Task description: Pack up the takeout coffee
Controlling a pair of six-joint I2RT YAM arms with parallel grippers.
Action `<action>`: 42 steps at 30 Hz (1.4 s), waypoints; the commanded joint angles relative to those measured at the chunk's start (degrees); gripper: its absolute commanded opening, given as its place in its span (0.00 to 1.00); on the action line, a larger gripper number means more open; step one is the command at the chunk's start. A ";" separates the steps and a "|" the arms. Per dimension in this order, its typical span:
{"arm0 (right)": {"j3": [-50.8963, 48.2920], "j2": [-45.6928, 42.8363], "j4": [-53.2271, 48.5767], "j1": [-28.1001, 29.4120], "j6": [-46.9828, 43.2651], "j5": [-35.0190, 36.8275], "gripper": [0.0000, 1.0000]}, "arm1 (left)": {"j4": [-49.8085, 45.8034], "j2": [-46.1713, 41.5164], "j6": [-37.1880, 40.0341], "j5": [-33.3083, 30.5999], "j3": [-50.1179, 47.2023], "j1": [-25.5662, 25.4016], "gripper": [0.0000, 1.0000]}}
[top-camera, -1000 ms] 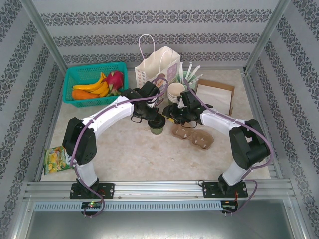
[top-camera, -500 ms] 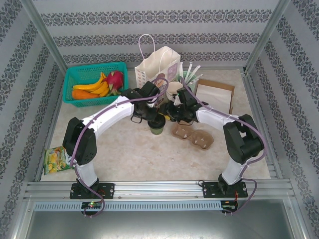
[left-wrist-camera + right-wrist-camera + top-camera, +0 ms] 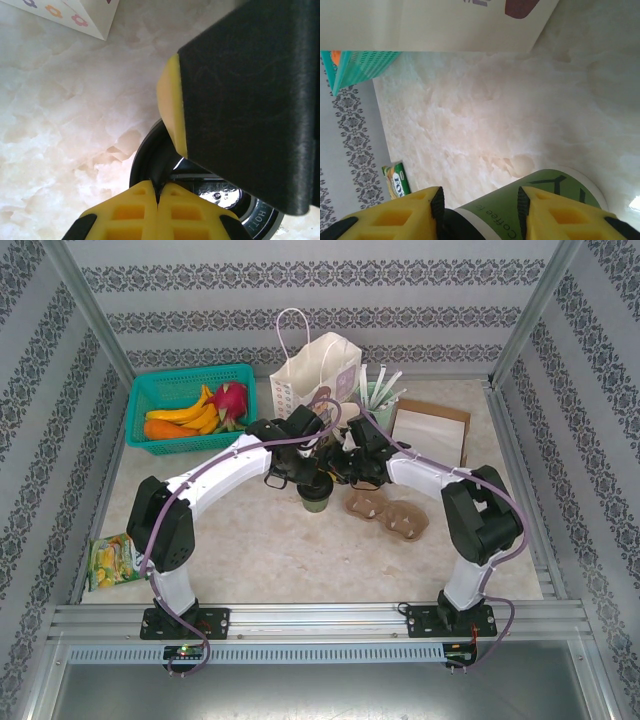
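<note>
The takeout coffee (image 3: 315,500), a dark green cup with a black lid, stands upright mid-table. My left gripper (image 3: 305,472) hovers right over it. In the left wrist view its yellow fingertips (image 3: 156,192) are shut together at the edge of the black lid (image 3: 145,160). My right gripper (image 3: 340,468) is at the cup's right side, close against the left gripper. In the right wrist view it (image 3: 479,200) stands open, and the cup's green wall (image 3: 540,195) lies across the gap between its fingers. One of its fingers (image 3: 250,100) looms over the lid.
A white paper bag (image 3: 315,370) stands just behind the cup. A teal fruit basket (image 3: 190,405) is at the back left. A tumbler of straws (image 3: 380,390) and a napkin box (image 3: 432,430) are at the back right. A brown cup carrier (image 3: 390,512) lies right of the cup. A snack packet (image 3: 110,560) is at the left edge.
My right gripper has slid left, up against the cup and the left gripper. The left arm and the cup have stayed put.
</note>
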 commanded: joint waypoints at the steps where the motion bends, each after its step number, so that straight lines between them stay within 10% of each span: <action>1: -2.38 -3.82 -2.93 0.82 -0.84 1.09 0.47 | -2.51 2.82 -1.71 -1.07 -0.28 -1.26 0.00; 22: -24.35 -23.79 13.42 1.89 -17.26 12.31 0.78 | -6.32 4.34 -10.03 -5.55 4.84 -1.26 0.00; 42: -23.66 -17.90 15.64 7.65 -27.15 21.16 0.69 | -7.34 6.24 -8.99 -4.34 6.85 -1.95 0.00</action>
